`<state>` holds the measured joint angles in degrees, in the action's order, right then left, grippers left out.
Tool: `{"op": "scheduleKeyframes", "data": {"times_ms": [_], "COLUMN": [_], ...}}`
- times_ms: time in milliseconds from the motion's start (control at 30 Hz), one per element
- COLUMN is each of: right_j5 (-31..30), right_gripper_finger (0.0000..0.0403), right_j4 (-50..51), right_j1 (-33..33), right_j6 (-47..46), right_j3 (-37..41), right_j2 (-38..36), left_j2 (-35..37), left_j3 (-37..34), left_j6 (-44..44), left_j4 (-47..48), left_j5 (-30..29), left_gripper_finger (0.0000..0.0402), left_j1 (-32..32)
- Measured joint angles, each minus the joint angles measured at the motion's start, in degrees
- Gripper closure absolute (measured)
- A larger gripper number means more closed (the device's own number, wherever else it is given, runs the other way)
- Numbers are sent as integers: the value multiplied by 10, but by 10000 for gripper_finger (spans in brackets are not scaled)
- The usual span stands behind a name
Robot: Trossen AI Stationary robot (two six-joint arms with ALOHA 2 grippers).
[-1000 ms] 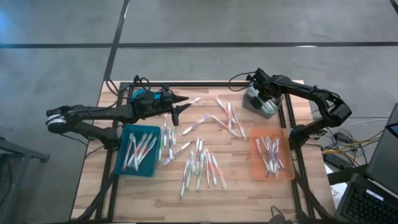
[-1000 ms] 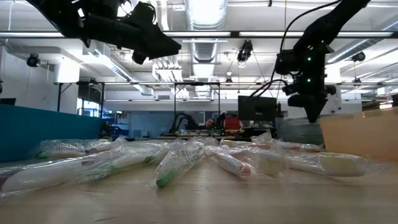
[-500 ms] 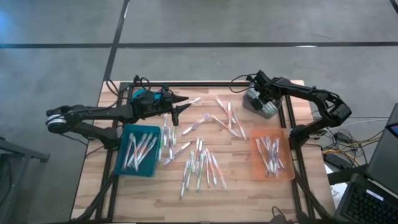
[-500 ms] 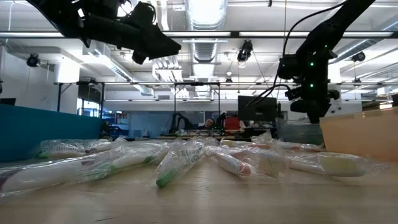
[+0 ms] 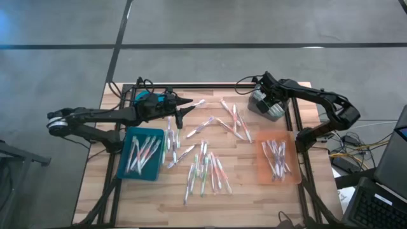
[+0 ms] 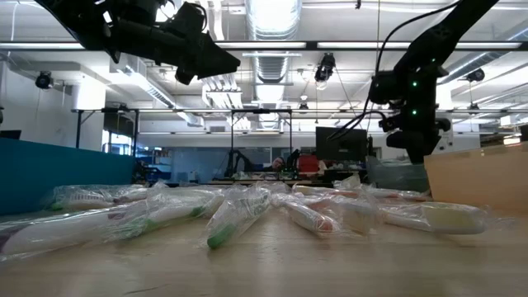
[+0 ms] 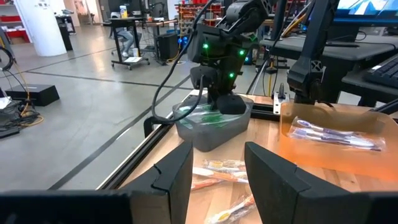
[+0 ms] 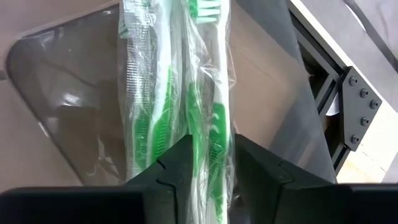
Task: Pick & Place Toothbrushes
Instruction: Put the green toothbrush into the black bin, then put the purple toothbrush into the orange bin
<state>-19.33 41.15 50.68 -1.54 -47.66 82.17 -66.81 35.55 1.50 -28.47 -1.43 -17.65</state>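
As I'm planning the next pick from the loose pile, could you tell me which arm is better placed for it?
Probably the left. The left gripper hovers open and empty at the pile of toothbrushes. The right gripper is busy over the grey bin, a green toothbrush between its fingers.

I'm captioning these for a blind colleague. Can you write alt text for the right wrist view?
About four green toothbrushes in clear wrappers lie in a grey translucent bin, with the right claw directly over them, its dark fingers slightly apart around one wrapper.
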Motion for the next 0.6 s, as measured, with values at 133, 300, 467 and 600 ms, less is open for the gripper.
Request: {"op": "scheduleKeyframes", "data": {"times_ms": [133, 300, 467, 600], "right_j5": [0, 10, 37, 74], "right_gripper_finger": [277, 260, 249, 246], "right_j4": [8, 16, 37, 52], "right_j1": [0, 0, 0, -1], "right_j6": [1, 1, 0, -17], "right_j3": [-7, -27, -55, -82], "right_j2": [-9, -28, -49, -66], "left_j2": [0, 0, 0, 0], "left_j3": [0, 0, 0, 0], "left_j6": [0, 0, 0, 0], "left_j4": [0, 0, 0, 0], "left_j5": [0, 0, 0, 0], "left_gripper_finger": [252, 252, 252, 252], "left_j1": [0, 0, 0, 0]}}
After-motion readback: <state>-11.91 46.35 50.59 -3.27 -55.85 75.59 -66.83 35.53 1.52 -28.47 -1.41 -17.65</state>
